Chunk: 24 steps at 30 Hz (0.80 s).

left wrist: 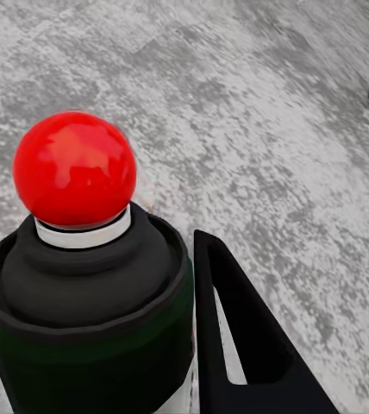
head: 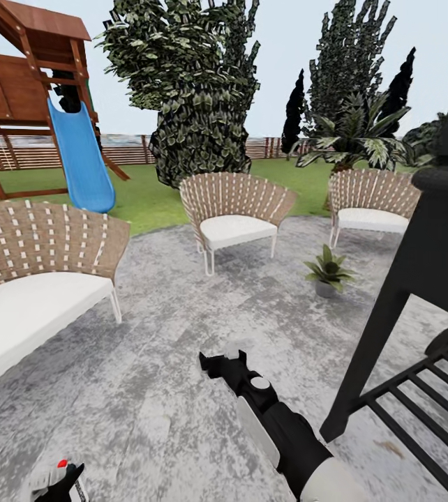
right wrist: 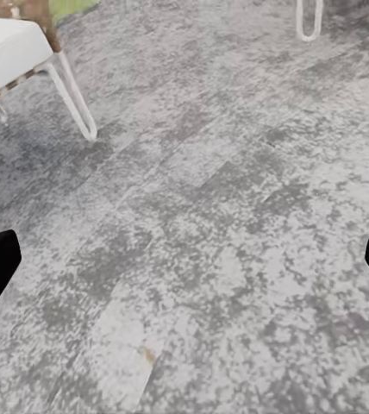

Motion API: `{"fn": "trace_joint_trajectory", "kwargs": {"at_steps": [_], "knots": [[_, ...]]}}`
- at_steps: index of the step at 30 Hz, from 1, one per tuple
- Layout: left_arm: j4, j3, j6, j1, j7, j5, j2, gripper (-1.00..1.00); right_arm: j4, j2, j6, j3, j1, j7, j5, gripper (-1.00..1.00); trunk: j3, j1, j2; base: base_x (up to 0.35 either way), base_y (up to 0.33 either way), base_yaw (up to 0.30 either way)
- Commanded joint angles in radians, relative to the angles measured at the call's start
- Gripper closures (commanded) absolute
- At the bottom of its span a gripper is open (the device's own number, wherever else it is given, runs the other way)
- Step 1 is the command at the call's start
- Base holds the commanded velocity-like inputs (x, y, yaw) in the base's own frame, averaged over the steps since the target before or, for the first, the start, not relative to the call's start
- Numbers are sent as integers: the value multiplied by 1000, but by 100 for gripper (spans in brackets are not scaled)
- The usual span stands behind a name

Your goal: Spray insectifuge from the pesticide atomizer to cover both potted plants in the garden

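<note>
Pickup done: left gripper (left wrist: pixel 94 345) clamps dark green red-tipped pesticide atomizer (left wrist: pixel 81 259). Right gripper (right wrist: pixel 184 259) spread wide, empty. Small grey-potted plant (head: pixel 328 272) ahead, apparently unsprayed; spraying remains.

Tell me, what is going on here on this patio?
The robot stands on a grey stone patio among wicker chairs. Its left gripper holds the pesticide atomizer, red spray head up. The right gripper is open and empty, hanging over bare paving. One small potted plant in a grey pot sits ahead, between the middle chair and a black stand. No spraying shows yet.
</note>
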State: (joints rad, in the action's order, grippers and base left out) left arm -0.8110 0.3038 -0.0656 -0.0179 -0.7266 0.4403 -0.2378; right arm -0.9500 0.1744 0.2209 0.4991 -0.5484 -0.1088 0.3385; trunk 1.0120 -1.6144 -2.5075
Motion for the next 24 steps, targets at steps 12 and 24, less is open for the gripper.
{"fn": "trace_joint_trajectory", "kwargs": {"at_steps": [12, 24], "knots": [[1, -32, 1, 0, 2, 1, 0, 100, -24, 0, 3, -47, 1, 1, -1, -100, 0, 0, 0, 294, 188, -21], [1, -34, 2, -2, 3, 1, 0, 100, -18, 0, 5, -48, 1, 0, 0, -100, 0, 0, 0, 288, 225, -242]]}}
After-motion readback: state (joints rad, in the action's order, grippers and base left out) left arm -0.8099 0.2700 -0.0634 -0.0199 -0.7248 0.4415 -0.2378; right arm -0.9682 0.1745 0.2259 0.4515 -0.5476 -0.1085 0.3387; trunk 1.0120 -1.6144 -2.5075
